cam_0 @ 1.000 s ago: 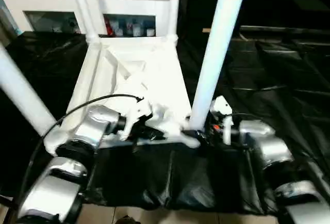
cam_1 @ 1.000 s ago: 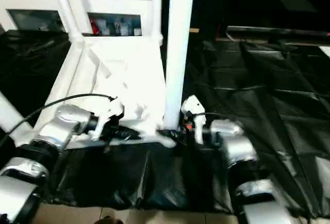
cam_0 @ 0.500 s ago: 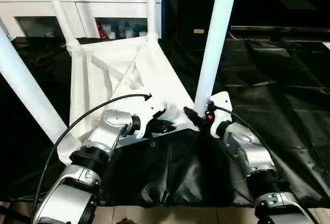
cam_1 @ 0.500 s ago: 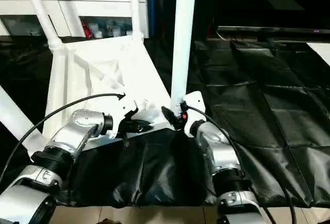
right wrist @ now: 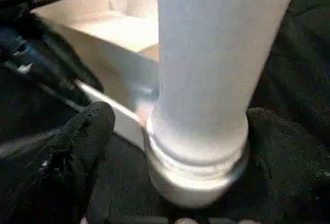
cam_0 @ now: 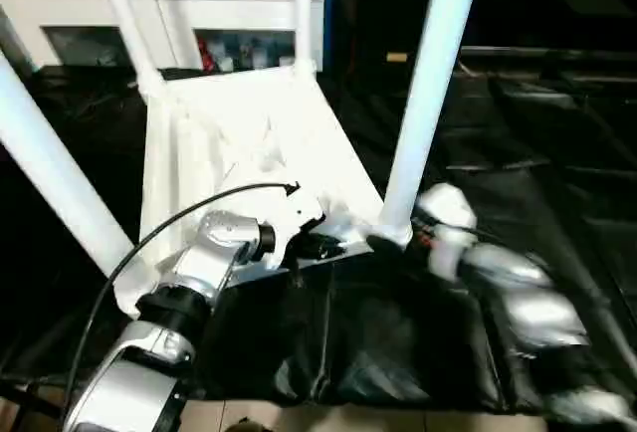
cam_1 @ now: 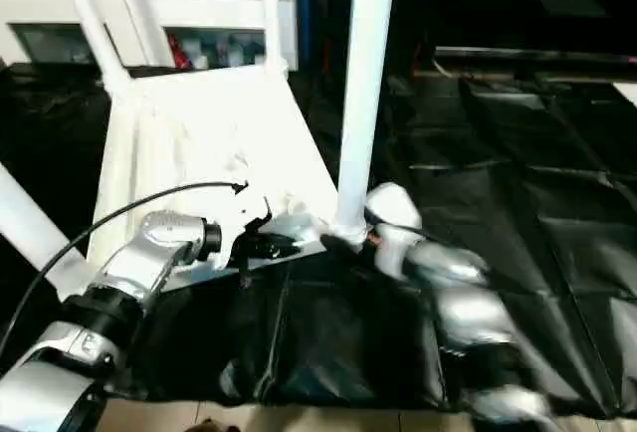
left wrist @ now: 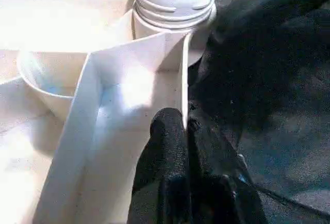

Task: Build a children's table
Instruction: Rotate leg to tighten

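From the head views, I have the children's table upside down on the black floor sheet [cam_0: 557, 183], its tabletop [cam_0: 249, 133] ribbed side up and four legs standing in the corner sockets. My left gripper [cam_0: 317, 246] pinches the tabletop's near edge, fingers pressed together on the thin rim. My right gripper [cam_0: 390, 243] sits at the foot of the near right leg [cam_0: 430, 84], too blurred here to read.

In the left wrist view, the left gripper's fingers [left wrist: 167, 146] clamp the upright rim wall just beside the corner socket [left wrist: 174, 7]. I judge that this hold should stay firm so the tabletop cannot slide.

In the right wrist view, the right gripper's fingers [right wrist: 85, 136] are spread wide, one on each side of the leg's collar [right wrist: 198, 157], touching neither side that I can see. With the leg seated, I judge the job is to check that the collar sits flush, then draw the arm straight back without knocking the leg askew.
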Motion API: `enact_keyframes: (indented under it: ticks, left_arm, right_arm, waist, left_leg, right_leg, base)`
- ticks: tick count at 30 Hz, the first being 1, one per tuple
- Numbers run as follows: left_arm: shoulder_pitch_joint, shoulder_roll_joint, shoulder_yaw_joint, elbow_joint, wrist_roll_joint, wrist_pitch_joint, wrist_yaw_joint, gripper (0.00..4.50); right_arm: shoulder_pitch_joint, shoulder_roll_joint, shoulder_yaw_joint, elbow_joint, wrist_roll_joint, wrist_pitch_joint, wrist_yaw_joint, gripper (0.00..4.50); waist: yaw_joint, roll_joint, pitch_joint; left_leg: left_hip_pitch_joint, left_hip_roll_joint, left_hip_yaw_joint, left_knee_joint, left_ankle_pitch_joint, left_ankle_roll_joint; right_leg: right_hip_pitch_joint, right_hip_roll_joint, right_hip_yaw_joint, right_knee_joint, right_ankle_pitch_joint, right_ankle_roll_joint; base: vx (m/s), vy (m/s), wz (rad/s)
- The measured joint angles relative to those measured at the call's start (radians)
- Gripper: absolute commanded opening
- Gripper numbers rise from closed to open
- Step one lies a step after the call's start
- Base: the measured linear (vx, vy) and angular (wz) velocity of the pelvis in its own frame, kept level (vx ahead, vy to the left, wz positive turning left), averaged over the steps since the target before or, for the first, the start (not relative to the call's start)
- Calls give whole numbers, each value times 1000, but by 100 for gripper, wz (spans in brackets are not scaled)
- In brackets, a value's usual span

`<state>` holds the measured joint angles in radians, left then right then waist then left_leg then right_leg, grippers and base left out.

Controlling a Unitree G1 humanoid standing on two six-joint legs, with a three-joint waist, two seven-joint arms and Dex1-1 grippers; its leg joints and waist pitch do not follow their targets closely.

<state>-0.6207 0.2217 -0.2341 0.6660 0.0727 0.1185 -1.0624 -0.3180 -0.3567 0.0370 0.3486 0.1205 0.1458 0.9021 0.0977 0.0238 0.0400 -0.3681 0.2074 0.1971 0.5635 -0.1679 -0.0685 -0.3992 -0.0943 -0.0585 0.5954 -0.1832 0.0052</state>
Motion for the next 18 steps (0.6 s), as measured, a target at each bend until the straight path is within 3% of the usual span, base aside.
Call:
enact_keyframes:
  ticks: [7,11,18]
  left_arm:
    - [23,17,0,-25,0,-16,7,0]
    - [33,27,3,-38,-1,-17,6,0]
    - [44,34,-5,-60,-3,-23,-29,0]
  right_arm:
    - [96,-137,-63,-171,120,108,152,443]
    - [95,-117,-62,-179,117,97,128,443]
    - [56,-77,-28,-168,103,78,84,443]
  waist:
    - [-4,-4,2]
    - [-11,-4,2]
    - [-7,-2,0]
  left_leg:
    - [1,0,0,0,0,0]
    - [1,0,0,0,0,0]
    - [0,0,0,1,0,0]
  right_leg:
    - [0,0,0,0,-3,4]
    - [-1,0,0,0,-2,4]
    - [-1,0,1,0,-2,4]
  base:
    - [0,0,0]
    - [0,0,0]
    - [0,0,0]
